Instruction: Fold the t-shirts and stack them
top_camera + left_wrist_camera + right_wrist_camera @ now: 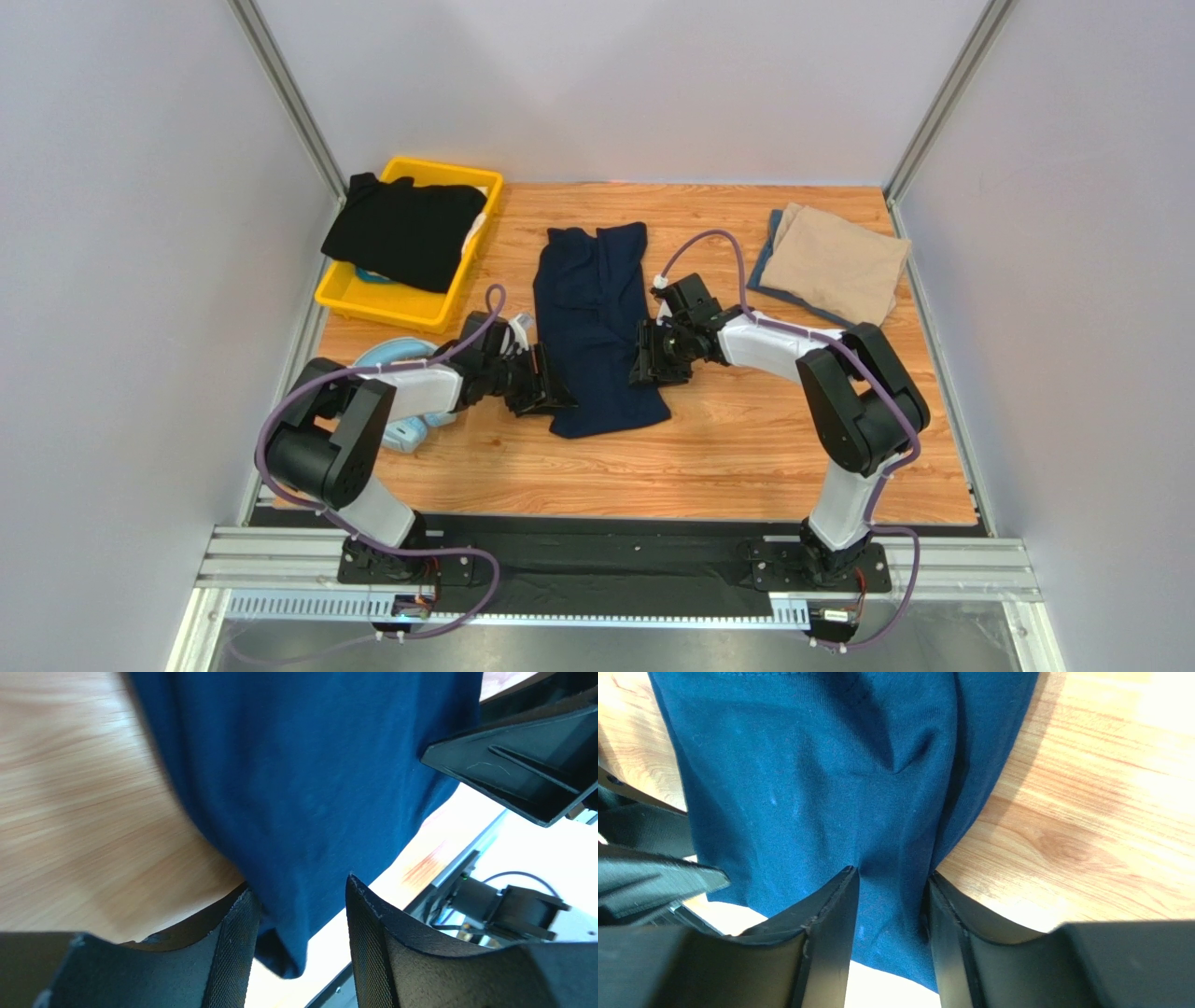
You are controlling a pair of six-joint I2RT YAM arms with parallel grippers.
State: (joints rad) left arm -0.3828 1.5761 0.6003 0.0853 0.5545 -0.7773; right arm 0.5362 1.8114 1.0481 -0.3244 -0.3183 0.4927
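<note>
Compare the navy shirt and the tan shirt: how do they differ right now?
The navy t-shirt lies as a long, half-folded strip in the middle of the table. The tan t-shirt is a compact folded square at the far right corner. The navy t-shirt has the fingers of the left gripper and right gripper at its side edges, while the tan t-shirt is untouched. Both are plain, unprinted cloth.

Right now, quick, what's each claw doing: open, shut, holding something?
Left gripper: open, straddling the edge of the navy t-shirt.
Right gripper: open, around the edge of the navy t-shirt.
</note>
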